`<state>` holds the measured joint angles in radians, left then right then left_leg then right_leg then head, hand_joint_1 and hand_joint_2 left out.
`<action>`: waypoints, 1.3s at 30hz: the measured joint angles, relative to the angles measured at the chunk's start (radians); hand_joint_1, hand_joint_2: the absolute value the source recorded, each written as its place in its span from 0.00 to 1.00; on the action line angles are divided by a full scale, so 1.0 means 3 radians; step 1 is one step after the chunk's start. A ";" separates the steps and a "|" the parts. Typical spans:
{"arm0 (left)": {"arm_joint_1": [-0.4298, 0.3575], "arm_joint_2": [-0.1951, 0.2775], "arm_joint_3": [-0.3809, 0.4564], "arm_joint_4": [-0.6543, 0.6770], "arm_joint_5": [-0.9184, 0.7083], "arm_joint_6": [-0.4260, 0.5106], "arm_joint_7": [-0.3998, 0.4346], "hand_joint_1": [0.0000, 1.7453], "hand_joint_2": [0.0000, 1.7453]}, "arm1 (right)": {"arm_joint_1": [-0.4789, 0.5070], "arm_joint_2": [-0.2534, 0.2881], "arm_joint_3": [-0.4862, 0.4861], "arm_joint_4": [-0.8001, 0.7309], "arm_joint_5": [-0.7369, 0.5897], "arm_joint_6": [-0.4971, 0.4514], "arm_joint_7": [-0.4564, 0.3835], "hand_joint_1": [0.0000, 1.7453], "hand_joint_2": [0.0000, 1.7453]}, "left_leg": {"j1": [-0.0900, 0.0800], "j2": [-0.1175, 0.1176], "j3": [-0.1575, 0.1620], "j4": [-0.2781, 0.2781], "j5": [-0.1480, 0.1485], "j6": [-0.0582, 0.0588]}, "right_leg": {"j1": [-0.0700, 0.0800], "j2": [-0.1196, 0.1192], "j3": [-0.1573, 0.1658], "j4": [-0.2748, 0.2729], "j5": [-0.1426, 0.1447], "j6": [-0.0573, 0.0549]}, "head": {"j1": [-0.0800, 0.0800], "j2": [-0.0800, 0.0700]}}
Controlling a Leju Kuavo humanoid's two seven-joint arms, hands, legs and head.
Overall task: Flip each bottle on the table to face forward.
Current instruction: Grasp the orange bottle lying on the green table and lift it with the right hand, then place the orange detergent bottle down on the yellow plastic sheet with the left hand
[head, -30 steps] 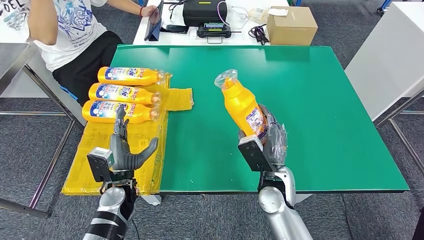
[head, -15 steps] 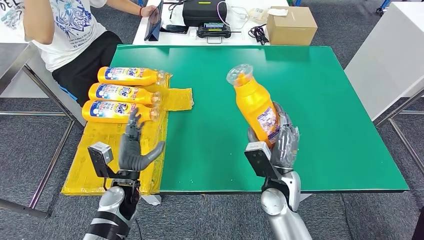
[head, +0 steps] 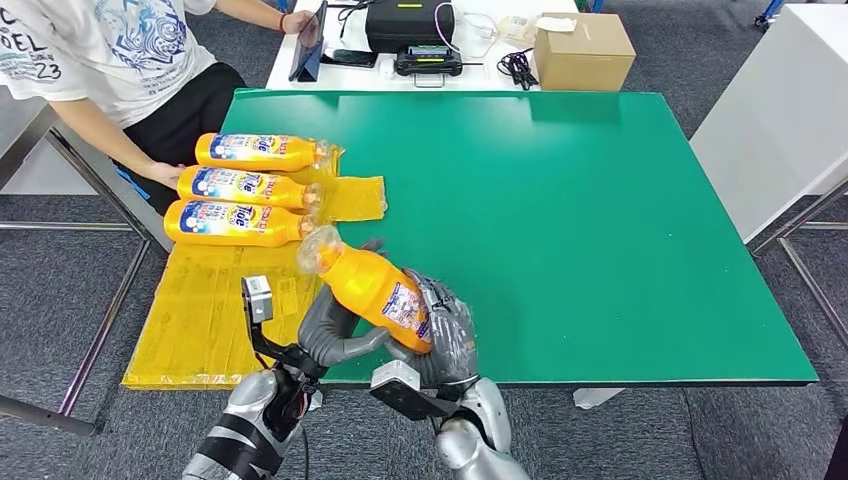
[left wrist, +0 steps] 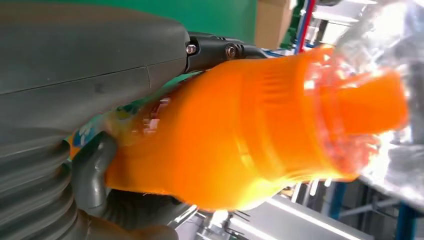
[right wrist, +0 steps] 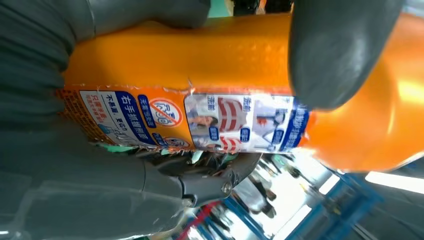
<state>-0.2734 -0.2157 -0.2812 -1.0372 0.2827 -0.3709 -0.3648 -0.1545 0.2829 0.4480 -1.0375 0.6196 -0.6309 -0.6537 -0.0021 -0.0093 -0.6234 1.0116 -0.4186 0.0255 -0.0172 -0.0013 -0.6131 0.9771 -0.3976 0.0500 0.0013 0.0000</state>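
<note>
The bottle [head: 375, 290] hangs tilted over the near edge of the counter [head: 620, 230], its base gripped by the right robot hand [head: 440, 335] while the left robot hand [head: 335, 335] stays open beneath the body. It looks like smooth, stiff plastic, probably weighty if full and apt to slip, so the wide label-covered body is the safest hold, not the clear-wrapped cap [left wrist: 370, 95]

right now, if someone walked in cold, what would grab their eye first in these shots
The orange bottle held up over the near edge of the green table, gripped by the right hand with the left hand open beneath it, cap tilted toward the left. Next, the three matching bottles lying side by side on the yellow sheet at the table's left. A seated person reaches toward them from the far left.
</note>
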 joint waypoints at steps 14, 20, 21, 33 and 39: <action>-0.0005 0.0095 -0.0060 0.0058 -0.0011 0.0081 0.0014 0.00 1.00 | -0.0043 0.0036 0.0223 0.0218 -0.0041 0.0143 0.0100 1.00 1.00 | -0.0008 0.0000 -0.0002 0.0000 -0.0001 0.0002 | -0.0008 0.0001 -0.0001 -0.0002 0.0000 0.0001 | 0.0001 0.0000; -0.0004 0.0102 -0.0059 0.0071 -0.0023 0.0109 0.0014 0.00 1.00 | -0.0084 0.0065 0.0268 0.0318 -0.0047 0.0162 0.0131 1.00 1.00 | -0.0008 0.0000 -0.0002 0.0000 -0.0001 0.0002 | -0.0008 0.0001 0.0000 -0.0001 0.0000 0.0001 | 0.0001 0.0000; -0.0004 0.0102 -0.0059 0.0072 -0.0023 0.0110 0.0014 0.00 1.00 | -0.0090 0.0067 0.0273 0.0333 -0.0048 0.0163 0.0133 1.00 1.00 | -0.0008 0.0000 -0.0002 0.0000 -0.0001 0.0002 | -0.0008 0.0001 0.0000 -0.0001 0.0000 0.0001 | 0.0001 0.0000; 0.0035 0.0093 -0.0039 0.0060 0.0033 0.0168 -0.0050 1.00 1.00 | -0.0169 0.0078 0.0360 0.0501 -0.0047 0.0180 0.0190 1.00 1.00 | -0.0008 0.0000 -0.0002 0.0000 -0.0001 0.0002 | -0.0008 0.0001 -0.0001 -0.0002 0.0000 0.0001 | 0.0001 0.0000; 0.0071 0.0089 -0.0010 0.0018 0.0111 0.0171 -0.0044 1.00 1.00 | -0.0194 0.0082 0.0379 0.0549 -0.0041 0.0181 0.0195 1.00 1.00 | -0.0008 0.0000 -0.0002 0.0000 -0.0001 0.0002 | -0.0008 0.0001 -0.0001 -0.0002 0.0000 0.0001 | 0.0001 0.0000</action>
<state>-0.2520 -0.1889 -0.2842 -1.0318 0.3159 -0.3195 -0.3779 -0.2127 0.3075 0.5618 -0.8727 0.6074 -0.5764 -0.5951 -0.0046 -0.0092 -0.6238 1.0116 -0.4189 0.0261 -0.0197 -0.0010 -0.6133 0.9766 -0.3975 0.0503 0.0016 0.0000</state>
